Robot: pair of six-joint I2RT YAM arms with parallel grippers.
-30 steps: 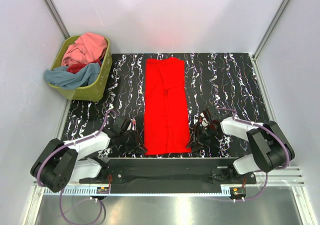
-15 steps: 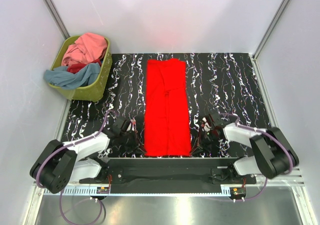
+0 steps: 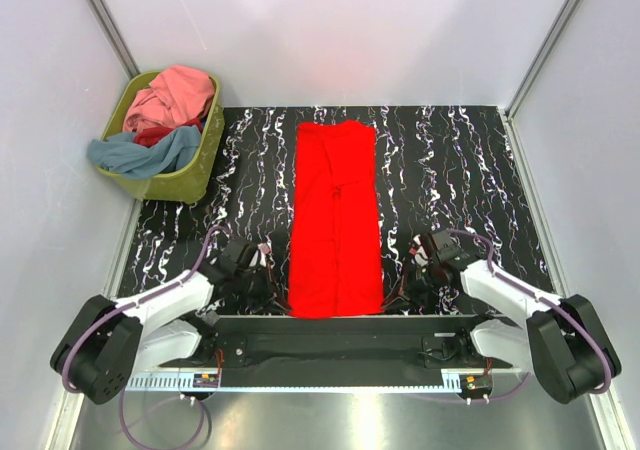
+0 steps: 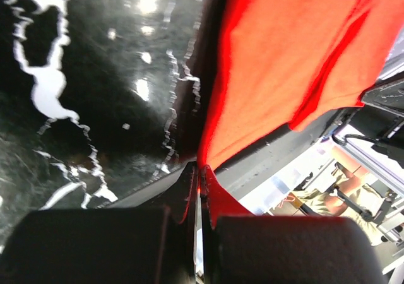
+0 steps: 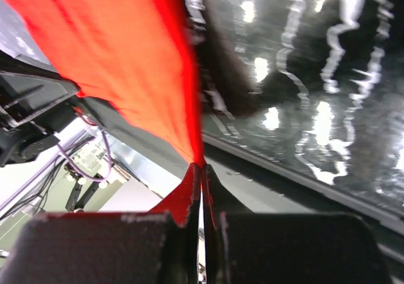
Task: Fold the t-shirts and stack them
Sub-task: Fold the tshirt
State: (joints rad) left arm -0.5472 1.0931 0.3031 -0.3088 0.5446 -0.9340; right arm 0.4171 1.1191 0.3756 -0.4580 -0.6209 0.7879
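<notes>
Red shirt (image 3: 336,220), folded into 1 long strip, lies along the middle of the table (image 3: 450,170). Left gripper (image 4: 199,170) and right gripper (image 5: 202,169) each pinch 1 near corner. Other shirts (image 3: 165,110) fill the basket (image 3: 190,182), far left.

Narrow red t-shirt (image 3: 336,220) lengthwise on black marbled table (image 3: 450,170), olive basket (image 3: 185,182) far-left

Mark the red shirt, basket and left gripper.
red shirt (image 3: 335,220), top view, middle of the cloth.
basket (image 3: 188,180), top view, near wall.
left gripper (image 4: 198,171), left wrist view, between fingertips pinching the shirt's corner.
</notes>
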